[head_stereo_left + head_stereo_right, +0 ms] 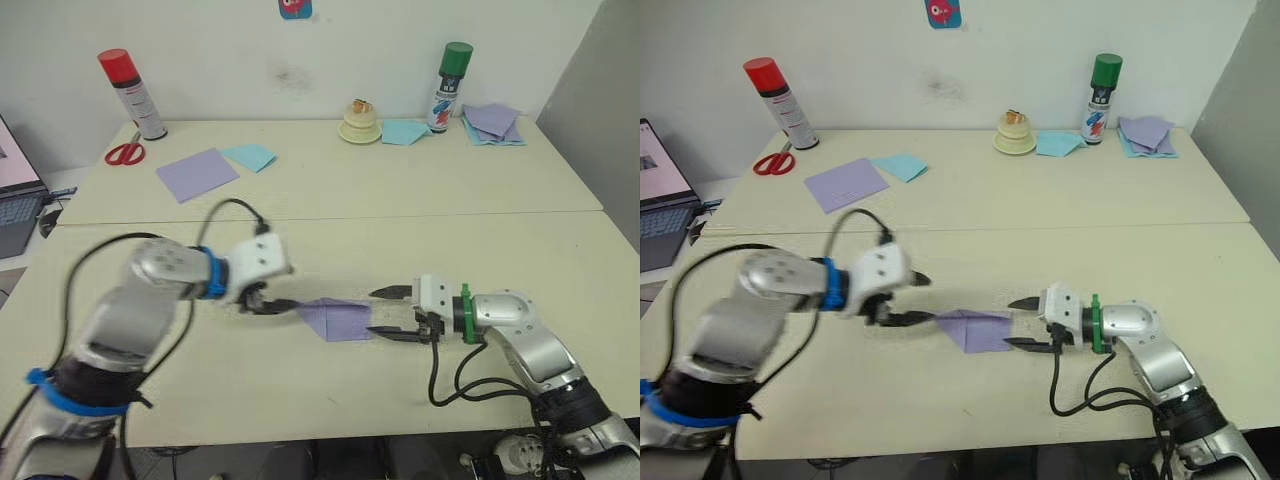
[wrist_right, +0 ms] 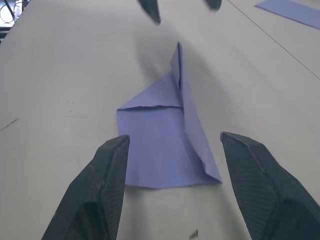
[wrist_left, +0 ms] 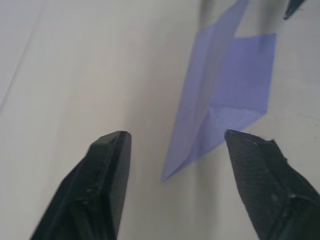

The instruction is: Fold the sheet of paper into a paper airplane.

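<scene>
The folded lavender-purple sheet of paper [image 1: 338, 319], creased into a pointed shape with layered flaps, rests on the cream tabletop [image 1: 400, 230] between the two grippers, one flap standing up. Left gripper [image 1: 272, 300], two black fingers on a silver arm with a blue band, sits just beside the paper's pointed end; fingers spread apart, nothing between them, and whether a tip touches the paper cannot be told. In the left wrist view the fingertips [image 3: 112, 150] flank the paper's point without closing on it. Right gripper [image 1: 395, 313] sits at the paper's opposite, broader end, fingers spread wide, one to each side of that edge, holding nothing; the right wrist view shows the paper's square end lying between the open fingers [image 2: 112, 160]. Well beyond the paper, toward the wall: a smooth lavender square sheet [image 1: 197, 174] with a light blue sheet [image 1: 249, 156] just beside it, red-handled scissors [image 1: 124, 152], a red-capped spray can [image 1: 132, 94], a green-capped spray can [image 1: 448, 86], a small cream-coloured round object [image 1: 361, 123], another light blue sheet [image 1: 404, 131], and a stack of purple and blue sheets [image 1: 492, 124]. An open laptop [image 1: 15, 190] sits off the table's left edge.
</scene>
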